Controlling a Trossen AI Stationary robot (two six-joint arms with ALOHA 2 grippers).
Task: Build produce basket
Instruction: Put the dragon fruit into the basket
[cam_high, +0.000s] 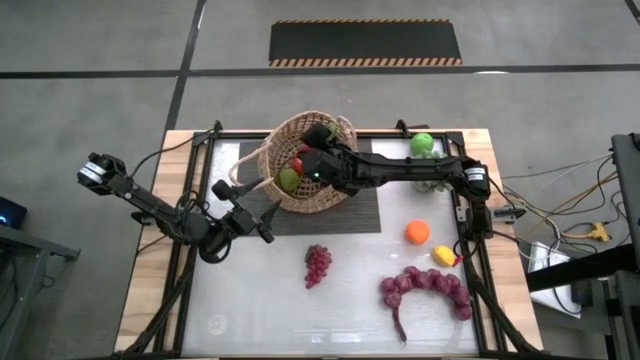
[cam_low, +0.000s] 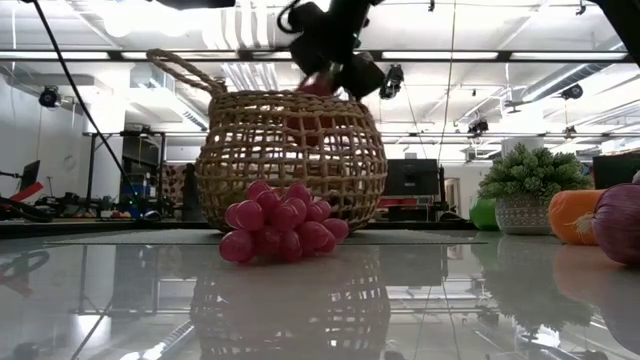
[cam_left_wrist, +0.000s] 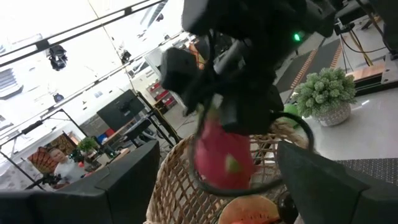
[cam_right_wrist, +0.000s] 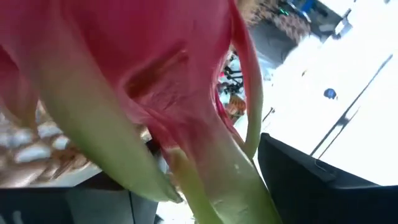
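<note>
The right gripper's (cam_high: 305, 158) jaws, partly open, straddle the pink dragon fruit (cam_left_wrist: 222, 152) just above the basket (cam_high: 305, 165), while the left gripper (cam_high: 262, 222) waits with open, empty jaws beside it in the air.

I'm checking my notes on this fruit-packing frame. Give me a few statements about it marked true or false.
1. The right pincer is over the basket with a pink dragon fruit at its fingers. True.
2. The orange is in the basket. False: it lies on the table, right of the mat.
3. The left pincer is empty, beside the basket. True.
4. No grapes are left on the table. False: a small bunch and a long bunch lie there.
5. A green apple is inside the basket. True.
</note>
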